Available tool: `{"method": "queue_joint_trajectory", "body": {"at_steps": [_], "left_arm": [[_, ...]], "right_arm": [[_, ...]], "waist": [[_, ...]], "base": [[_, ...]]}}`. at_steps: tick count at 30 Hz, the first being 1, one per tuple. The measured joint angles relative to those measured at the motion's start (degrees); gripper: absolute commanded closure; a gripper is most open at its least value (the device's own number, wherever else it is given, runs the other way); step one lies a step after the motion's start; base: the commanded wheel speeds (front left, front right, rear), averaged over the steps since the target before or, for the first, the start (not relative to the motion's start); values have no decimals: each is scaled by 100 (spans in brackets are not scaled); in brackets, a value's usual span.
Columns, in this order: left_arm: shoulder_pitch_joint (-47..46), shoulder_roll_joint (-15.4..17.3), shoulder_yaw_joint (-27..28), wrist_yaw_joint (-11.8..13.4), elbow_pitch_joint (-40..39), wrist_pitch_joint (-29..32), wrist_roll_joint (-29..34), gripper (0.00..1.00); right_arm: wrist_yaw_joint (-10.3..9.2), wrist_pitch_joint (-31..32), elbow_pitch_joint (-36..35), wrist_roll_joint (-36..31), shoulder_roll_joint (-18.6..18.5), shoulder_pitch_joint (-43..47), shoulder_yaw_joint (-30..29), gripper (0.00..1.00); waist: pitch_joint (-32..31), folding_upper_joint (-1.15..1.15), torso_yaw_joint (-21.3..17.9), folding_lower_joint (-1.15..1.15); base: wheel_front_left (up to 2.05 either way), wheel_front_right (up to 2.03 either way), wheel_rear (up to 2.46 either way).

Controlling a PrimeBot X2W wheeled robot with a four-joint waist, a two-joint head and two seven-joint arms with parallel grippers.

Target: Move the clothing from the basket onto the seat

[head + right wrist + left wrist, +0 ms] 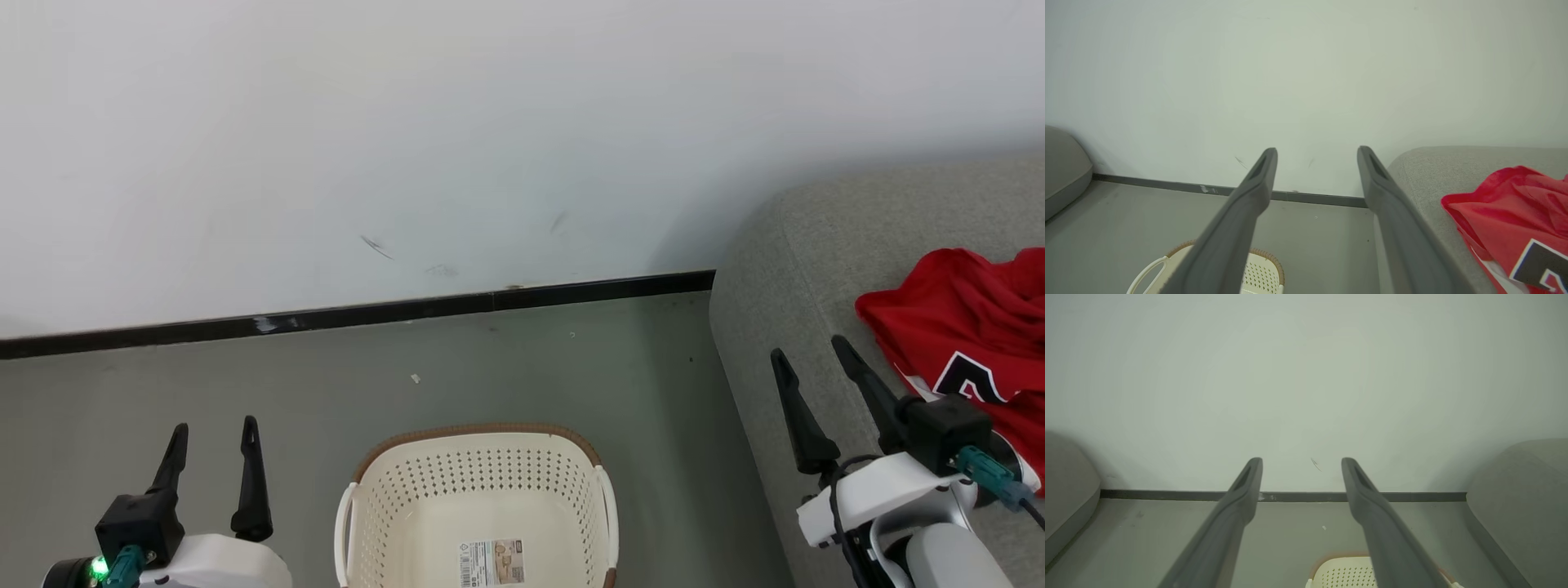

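The cream perforated basket (478, 506) stands on the floor at the bottom centre, with nothing but a label sticker on its bottom; its rim also shows as the basket (1345, 571) and the basket (1259, 271). Red clothing (971, 343) with a black-and-white numeral lies on the grey seat (800, 269) at the right, seen again as clothing (1515, 220) on the seat (1433, 171). My left gripper (214, 437) hangs open left of the basket, empty. My right gripper (813, 358) is open over the seat's edge, just left of the clothing, holding nothing.
A white wall (408, 147) with a black skirting strip (359, 314) runs behind the grey floor (531, 367). Another grey cushioned piece (1065, 490) sits at the far left in the wrist views. The seat's end (1523, 490) shows at the right.
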Motion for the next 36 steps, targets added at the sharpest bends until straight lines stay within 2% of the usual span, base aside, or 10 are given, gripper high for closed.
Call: {"method": "queue_joint_trajectory", "body": {"at_steps": [17,36], "left_arm": [[282,41,23,75,186,-26,53,0],[338,81,-145,-14,250,-26,108,0]], "right_arm": [[0,0,-444,-172,132,939,-330,0],[0,0,-703,85,140,1172,-256,0]], "waist": [[-312,0,275,0],[-363,0,259,0]], "base": [[0,0,0],[0,0,0]]}}
